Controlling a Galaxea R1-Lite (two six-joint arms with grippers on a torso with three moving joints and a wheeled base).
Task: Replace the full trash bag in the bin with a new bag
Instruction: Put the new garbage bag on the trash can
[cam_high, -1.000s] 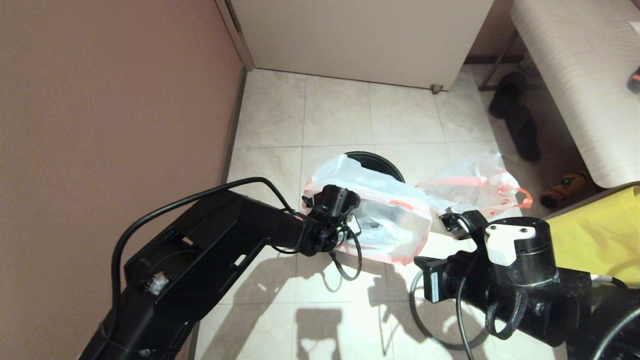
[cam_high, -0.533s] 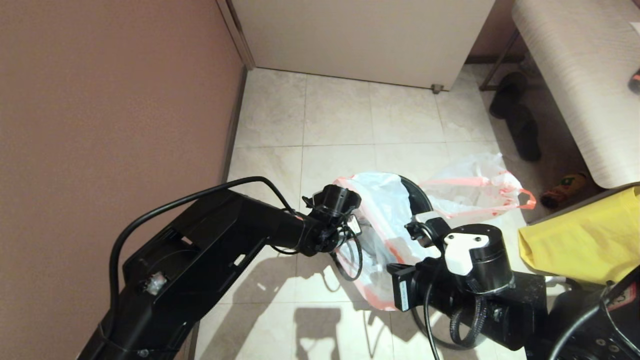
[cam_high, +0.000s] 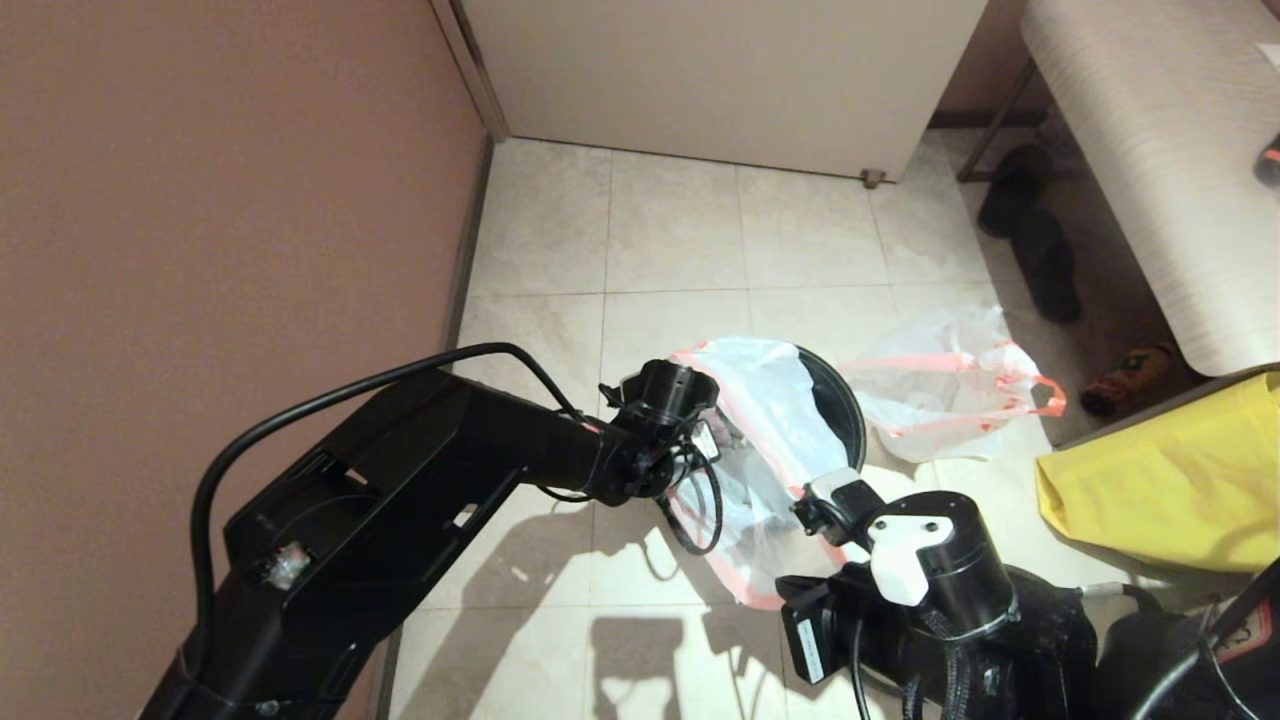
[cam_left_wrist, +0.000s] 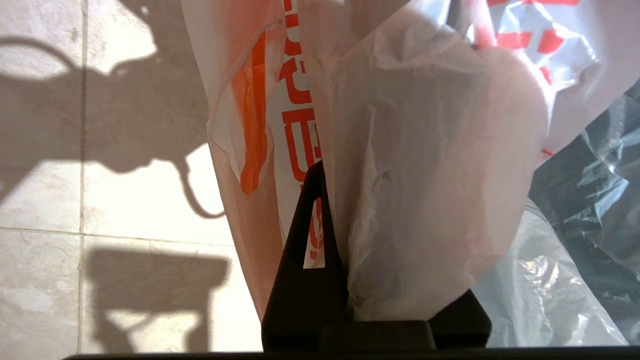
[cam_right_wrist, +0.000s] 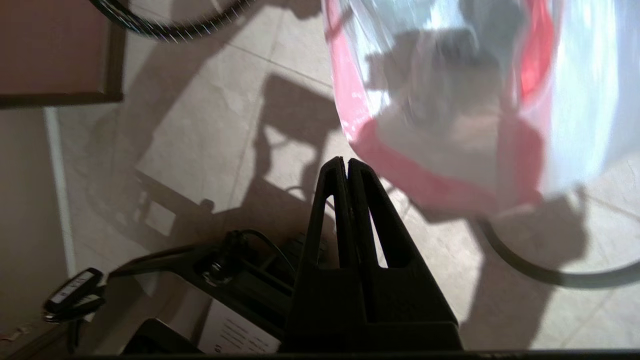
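Your left gripper (cam_left_wrist: 345, 200) is clamped on the film of the new bag (cam_high: 770, 440); your right gripper (cam_right_wrist: 346, 167) is closed on nothing, beside that bag's pink-red rim.

You'll see the new bag draped over the bin (cam_high: 838, 400), whose black rim shows on its right side. The full trash bag (cam_high: 940, 385) lies on the floor just right of the bin, near the yellow fabric bag (cam_high: 1160, 500).

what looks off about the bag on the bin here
The new bag hangs lopsided: it covers only the left side of the bin, with much film trailing down outside toward the floor. The left pincer grips its film; the right pincer is shut, holding nothing.
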